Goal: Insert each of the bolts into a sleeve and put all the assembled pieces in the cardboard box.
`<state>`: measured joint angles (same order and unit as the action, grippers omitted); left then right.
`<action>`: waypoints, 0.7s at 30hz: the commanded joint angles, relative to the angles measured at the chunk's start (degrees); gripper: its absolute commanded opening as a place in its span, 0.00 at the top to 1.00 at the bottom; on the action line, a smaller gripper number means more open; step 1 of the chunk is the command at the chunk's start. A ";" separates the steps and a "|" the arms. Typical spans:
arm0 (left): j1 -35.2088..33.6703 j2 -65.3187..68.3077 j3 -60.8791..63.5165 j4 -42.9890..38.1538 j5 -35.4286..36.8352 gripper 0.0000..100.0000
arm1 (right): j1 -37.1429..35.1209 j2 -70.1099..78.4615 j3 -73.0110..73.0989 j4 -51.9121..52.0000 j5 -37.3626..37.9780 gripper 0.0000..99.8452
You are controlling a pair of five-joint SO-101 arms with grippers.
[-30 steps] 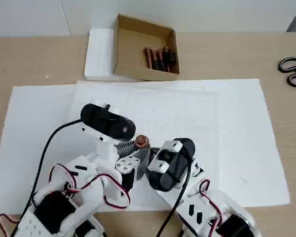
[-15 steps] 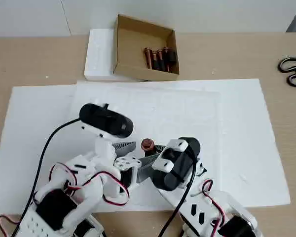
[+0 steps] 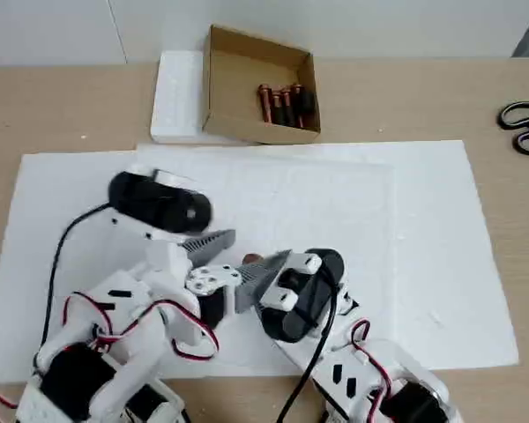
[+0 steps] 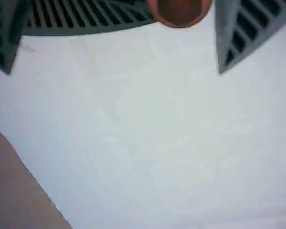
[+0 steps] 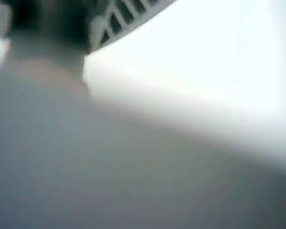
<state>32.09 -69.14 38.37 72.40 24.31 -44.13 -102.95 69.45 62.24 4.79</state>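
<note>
Step in hand: the joining of one more bolt (image 4: 178, 9) with a sleeve is judged to be under way, low over the white sheet (image 3: 406, 220), where the two arms meet.
Left pincer (image 4: 113, 62): spread wide, with nothing clamped.
Bolt: its copper head is seen between the fingers of the left pincer, close to one of them. Whether it is touched cannot be told.
Right pincer (image 5: 86, 38): held close against the left one. Its state cannot be told.
Sleeve: a dark blurred shape (image 5: 45, 19) by the right pincer is perhaps one, but this is not certain.
Cardboard box (image 3: 238, 79): set on a foam slab (image 3: 178, 97) at the far side of the desk (image 3: 62, 106), well apart from the arms. Several assembled pieces (image 3: 285, 104) are laid in it.
Next move: the left pincer is to be drawn away from the bolt. A carry across the sheet to the box is then needed.
</note>
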 commanded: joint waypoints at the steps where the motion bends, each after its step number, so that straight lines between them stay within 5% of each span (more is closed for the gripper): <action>1: -2.20 -0.09 -2.33 -0.26 -0.35 0.74 | 0.22 -0.57 0.35 -1.63 0.53 1.00; 8: -11.78 0.00 -1.89 -0.53 -0.44 0.76 | 3.12 -0.57 0.70 -1.63 0.35 1.00; 14: -17.76 0.00 -1.36 -0.53 -0.35 1.00 | 7.78 -0.13 0.70 -1.63 0.18 1.00; 21: -19.16 -0.35 4.09 -2.99 0.09 0.99 | 13.32 1.01 4.48 -8.40 -2.29 1.00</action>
<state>14.42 -69.32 41.01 71.78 24.31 -34.11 -102.86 73.67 59.16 3.65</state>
